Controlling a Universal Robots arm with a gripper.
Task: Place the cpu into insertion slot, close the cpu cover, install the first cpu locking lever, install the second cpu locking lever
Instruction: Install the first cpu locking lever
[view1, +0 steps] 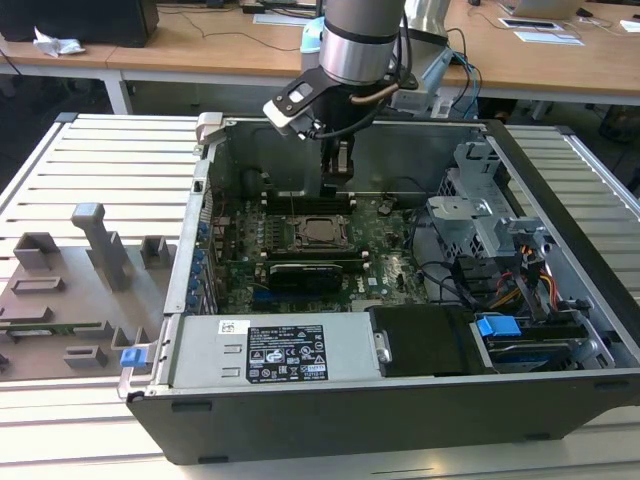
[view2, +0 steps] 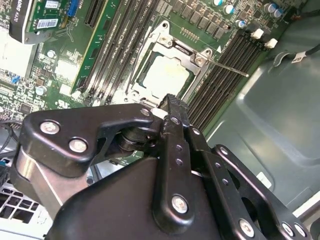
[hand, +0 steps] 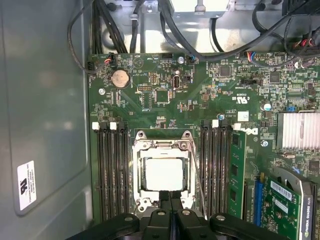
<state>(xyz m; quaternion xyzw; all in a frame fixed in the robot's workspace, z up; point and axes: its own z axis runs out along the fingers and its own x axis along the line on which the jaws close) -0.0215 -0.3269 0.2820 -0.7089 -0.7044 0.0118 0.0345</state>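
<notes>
– So, how far along are we? Starting at nine o'clock in the exterior view, the grey fixture board (view1: 90, 270) lies outside the computer case (view1: 190, 270), well apart from the work.

– Right. Mid-case, the insertion slot (view1: 300, 240) is filled. In the first wrist view the cpu (hand: 164, 174) lies flat in it, pale top up, so we judge step one done.

– And the cpu cover (hand: 162, 149)?

– Down, as far as we can tell. Its frame rings the chip on every side, so step two looks done as well.

– The gripper (hand: 170, 196)?

– In the exterior view it hangs at twelve o'clock of the slot. Its fingers are pressed together with nothing between them, and the tips are up in the air, clear of the cover.

– Then the levers?

– One locking lever (view2: 231, 68) pokes out free over the memory slots (view2: 220, 92), so we'd call it unlatched. We cannot tell the state of the other one. Both lever steps appear to be left.

– And at three o'clock the drive cage (view1: 480, 215) stands well clear of the slot.
</notes>
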